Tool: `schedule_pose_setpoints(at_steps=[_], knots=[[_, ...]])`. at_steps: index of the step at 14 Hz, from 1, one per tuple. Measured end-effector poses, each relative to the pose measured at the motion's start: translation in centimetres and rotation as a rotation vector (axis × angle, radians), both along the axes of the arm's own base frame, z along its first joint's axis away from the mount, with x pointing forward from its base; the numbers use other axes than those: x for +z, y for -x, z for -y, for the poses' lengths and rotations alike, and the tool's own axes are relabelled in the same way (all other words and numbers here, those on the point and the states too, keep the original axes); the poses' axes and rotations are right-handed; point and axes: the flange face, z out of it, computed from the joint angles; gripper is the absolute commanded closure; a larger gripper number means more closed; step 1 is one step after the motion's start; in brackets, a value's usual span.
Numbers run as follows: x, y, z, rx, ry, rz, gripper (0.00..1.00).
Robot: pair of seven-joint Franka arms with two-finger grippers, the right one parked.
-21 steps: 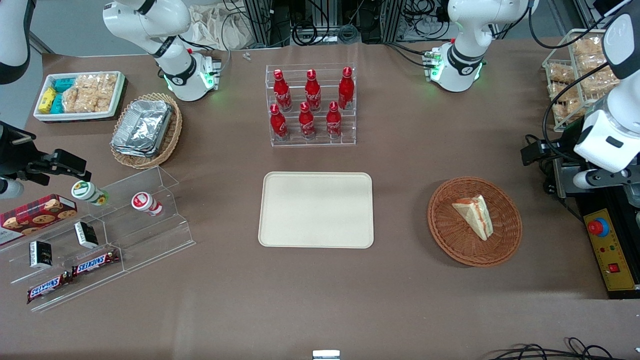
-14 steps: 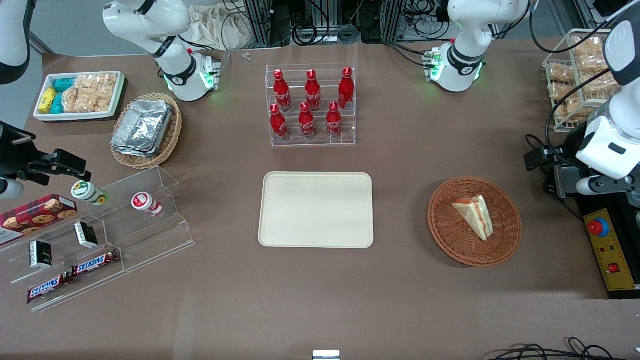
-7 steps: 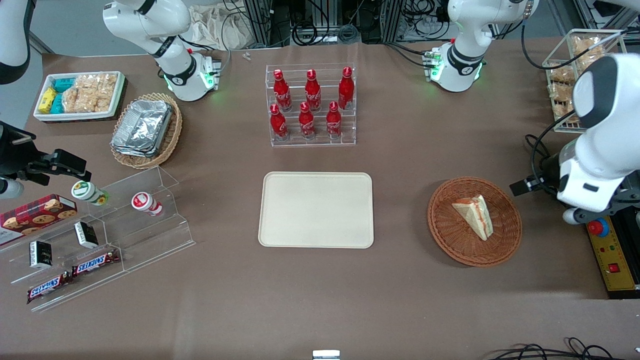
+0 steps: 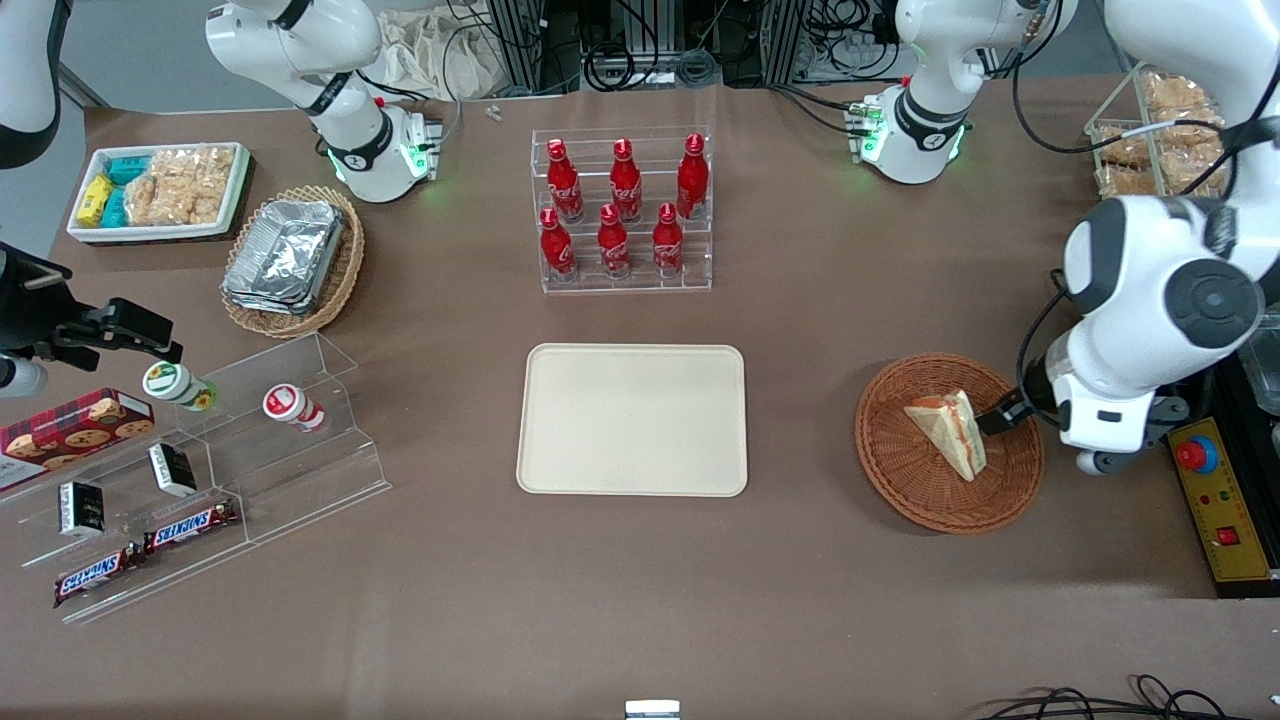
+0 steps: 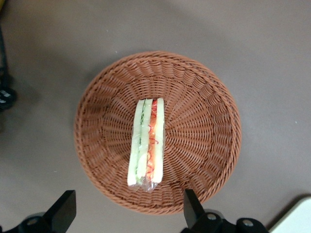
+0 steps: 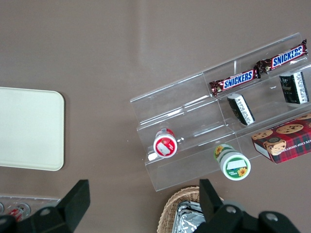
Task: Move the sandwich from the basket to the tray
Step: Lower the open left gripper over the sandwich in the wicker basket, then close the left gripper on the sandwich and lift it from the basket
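Observation:
The sandwich (image 4: 948, 432) (image 5: 147, 143), a wrapped wedge with orange and green layers, lies on its side in the round reddish-brown basket (image 4: 900, 470) (image 5: 204, 121). My left gripper (image 5: 127, 213) (image 4: 1095, 430) hangs above the basket's rim on the working arm's end of the table. Its fingers (image 5: 63, 211) stand wide apart, open, with nothing between them. They are clear of the sandwich and above it. The cream tray (image 4: 632, 420) (image 6: 29, 128) sits bare at the table's middle, beside the basket, and a corner of the tray (image 5: 296, 218) shows in the left wrist view.
A rack of red bottles (image 4: 622, 210) stands farther from the front camera than the tray. A wire basket of bagged snacks (image 4: 1160, 130) and a yellow control box (image 4: 1215, 500) lie near the working arm. An acrylic shelf with snacks (image 4: 200, 470) stands toward the parked arm's end.
The left arm has swung in from the table's edge toward the basket, and its gripper now hangs over the basket's rim. The sandwich, basket and tray have not moved.

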Motion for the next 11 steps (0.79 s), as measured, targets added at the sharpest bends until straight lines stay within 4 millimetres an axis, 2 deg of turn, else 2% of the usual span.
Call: schedule_pose_setpoints(at_steps=[3, 7, 11], knots=[[-3.4, -0.3, 0.3, 0.034, 0.011, 0.015, 0.01], [-6.5, -0.8, 1.0, 0.047, 0.023, 0.032, 0.01], [-9.7, 0.6, 1.1, 0.039, 0.037, 0.07, 0.01]])
